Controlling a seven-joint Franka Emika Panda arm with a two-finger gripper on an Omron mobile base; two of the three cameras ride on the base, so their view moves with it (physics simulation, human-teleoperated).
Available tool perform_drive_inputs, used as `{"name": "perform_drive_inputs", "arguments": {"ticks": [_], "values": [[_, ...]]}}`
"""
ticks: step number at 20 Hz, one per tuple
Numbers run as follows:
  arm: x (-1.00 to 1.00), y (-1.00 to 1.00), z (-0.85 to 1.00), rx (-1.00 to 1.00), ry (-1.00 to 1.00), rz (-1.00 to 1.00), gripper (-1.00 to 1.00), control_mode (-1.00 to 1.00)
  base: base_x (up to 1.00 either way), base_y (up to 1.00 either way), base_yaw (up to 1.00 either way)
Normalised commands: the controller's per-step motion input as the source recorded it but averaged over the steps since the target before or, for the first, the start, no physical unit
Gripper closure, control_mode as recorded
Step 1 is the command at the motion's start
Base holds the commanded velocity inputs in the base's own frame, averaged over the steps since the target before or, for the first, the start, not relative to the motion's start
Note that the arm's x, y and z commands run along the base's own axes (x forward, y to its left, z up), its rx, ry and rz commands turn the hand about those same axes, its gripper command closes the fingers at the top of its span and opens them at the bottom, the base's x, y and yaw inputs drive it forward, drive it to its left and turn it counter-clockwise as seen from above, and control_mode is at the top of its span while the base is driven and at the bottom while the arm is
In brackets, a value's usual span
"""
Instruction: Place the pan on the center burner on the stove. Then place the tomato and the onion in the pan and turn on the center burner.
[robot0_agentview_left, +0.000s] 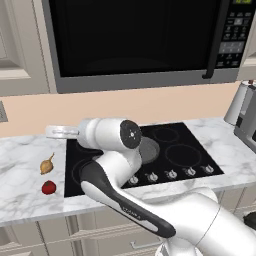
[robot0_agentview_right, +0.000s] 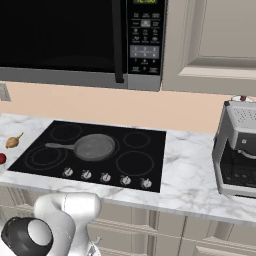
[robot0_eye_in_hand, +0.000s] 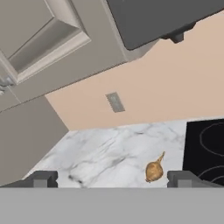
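Your gripper (robot0_eye_in_hand: 111, 178) is wide open, empty; onion (robot0_eye_in_hand: 154, 170) lies just ahead, right of center, stem pointing away.

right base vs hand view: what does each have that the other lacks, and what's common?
Right base alone: the pan sitting on the center burner, the knob row, the tomato at the left edge, the microwave keypad, and a coffee machine on the right.

Hand view alone: the open gripper with the onion just above the gap between its fingertips, and the upper cabinet door.

Shared: the onion, the marble counter, the stove edge, the wall outlet.
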Motion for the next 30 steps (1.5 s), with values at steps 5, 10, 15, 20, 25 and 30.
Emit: {"name": "perform_drive_inputs", "arguments": {"ticks": [5,10,15,20,25,30], "values": [[0.0,-0.44,-0.04,-0.04,0.0,0.0,-1.0,-1.0,0.0,0.0,0.0],[0.05,-0.47,-0.02,-0.02,0.0,0.02,-1.0,-1.0,0.0,0.0,0.0],[0.19,-0.21,-0.06,-0.04,0.0,0.02,-1.0,-1.0,0.0,0.0,0.0],[0.27,-0.04,-0.02,-0.09,0.1,0.0,-1.0,-1.0,0.0,0.0,0.0],[0.26,0.0,-0.09,-0.13,0.13,0.0,-1.0,-1.0,0.0,0.0,0.0],[0.13,0.0,-0.25,-0.15,0.13,0.0,-1.0,-1.0,0.0,0.0,0.0]]}}
